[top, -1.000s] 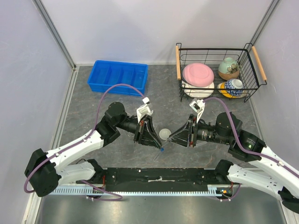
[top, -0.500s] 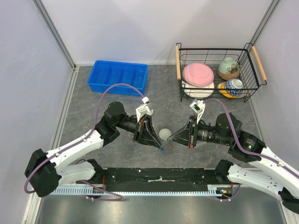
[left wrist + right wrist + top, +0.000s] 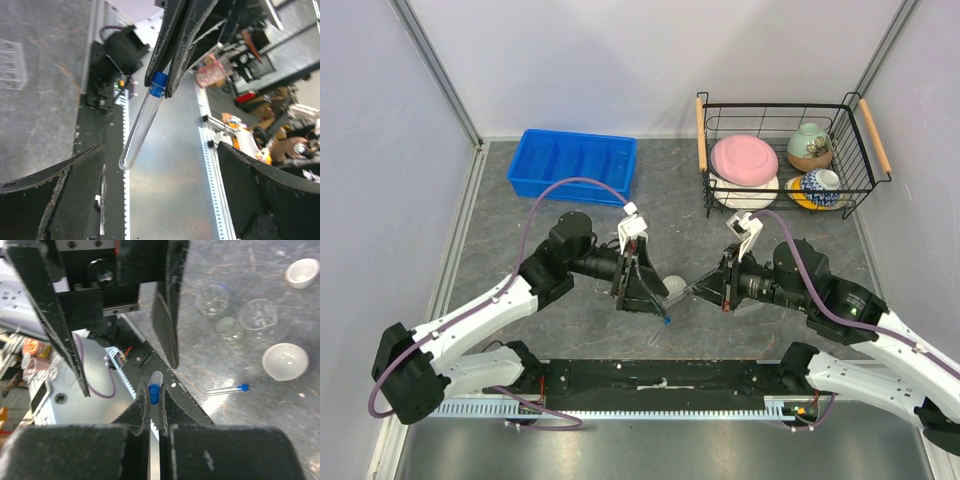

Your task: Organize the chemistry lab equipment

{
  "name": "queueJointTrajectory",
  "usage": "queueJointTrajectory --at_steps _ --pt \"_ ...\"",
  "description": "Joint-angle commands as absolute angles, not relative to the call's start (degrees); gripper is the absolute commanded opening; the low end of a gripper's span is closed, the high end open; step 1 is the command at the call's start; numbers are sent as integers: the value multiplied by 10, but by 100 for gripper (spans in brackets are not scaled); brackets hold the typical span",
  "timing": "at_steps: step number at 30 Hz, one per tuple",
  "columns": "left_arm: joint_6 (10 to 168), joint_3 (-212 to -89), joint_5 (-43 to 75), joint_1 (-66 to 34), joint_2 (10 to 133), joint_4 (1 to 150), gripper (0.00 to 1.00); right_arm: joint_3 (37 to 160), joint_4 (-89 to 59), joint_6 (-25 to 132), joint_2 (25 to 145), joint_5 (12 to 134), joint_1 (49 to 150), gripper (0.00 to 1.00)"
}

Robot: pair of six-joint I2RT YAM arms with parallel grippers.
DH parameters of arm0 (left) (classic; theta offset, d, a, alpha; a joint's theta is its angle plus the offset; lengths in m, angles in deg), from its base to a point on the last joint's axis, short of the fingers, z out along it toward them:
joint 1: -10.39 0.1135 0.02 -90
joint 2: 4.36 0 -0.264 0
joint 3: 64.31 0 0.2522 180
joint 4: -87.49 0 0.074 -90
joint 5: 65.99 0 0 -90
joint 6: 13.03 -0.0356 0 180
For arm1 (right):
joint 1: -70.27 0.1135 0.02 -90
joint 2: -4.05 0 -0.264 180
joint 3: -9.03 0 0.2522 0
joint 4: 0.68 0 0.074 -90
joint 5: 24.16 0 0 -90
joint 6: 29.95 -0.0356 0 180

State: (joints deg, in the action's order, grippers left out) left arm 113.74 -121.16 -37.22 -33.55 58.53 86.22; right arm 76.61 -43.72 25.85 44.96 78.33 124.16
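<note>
A clear tube (image 3: 137, 127) with a blue cap (image 3: 154, 392) hangs in the air between the two arms. My right gripper (image 3: 155, 390) is shut on the cap. My left gripper (image 3: 160, 150) stands wide open around the tube without touching it. Seen from above, the left gripper (image 3: 645, 290) and right gripper (image 3: 692, 292) face each other over the table's middle. On the table lie another blue-capped tube (image 3: 227, 388), three glass beakers (image 3: 212, 299) (image 3: 257, 314) (image 3: 230, 330) and two white dishes (image 3: 285, 360) (image 3: 302, 272). A clear rack (image 3: 10, 65) stands to the side.
A blue divided bin (image 3: 575, 165) sits at the back left. At the back right, a wire basket (image 3: 775, 105) holds a pink plate (image 3: 745, 158) and patterned bowls (image 3: 810, 145). A black rail (image 3: 660, 380) runs along the near edge.
My left gripper has opened and let go of the tube. My right gripper has closed on the blue cap. The left arm has drawn back slightly.
</note>
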Motion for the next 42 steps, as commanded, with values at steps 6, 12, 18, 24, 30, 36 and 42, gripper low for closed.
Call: queueJointTrajectory --at_steps 6,12,18,24,30,36,42 --pt "1023 -1317 -62 -332 530 552 100 851 -604 286 452 508 1244 0" --pt "1029 -1274 18 -332 496 543 100 819 -665 240 485 326 1244 0" --pt "1051 -1200 40 -333 455 581 98 768 -652 191 502 232 1244 0" --pt "1045 -1173 61 -333 444 576 96 734 -638 160 561 233 1244 0" --pt "1049 -1174 60 -333 456 575 95 696 -601 140 575 234 1244 0" --pt "1048 -1173 55 -333 449 576 95 658 -564 126 576 238 1244 0" --pt "1048 -1170 53 -334 448 576 95 639 -530 128 570 248 1236 0"
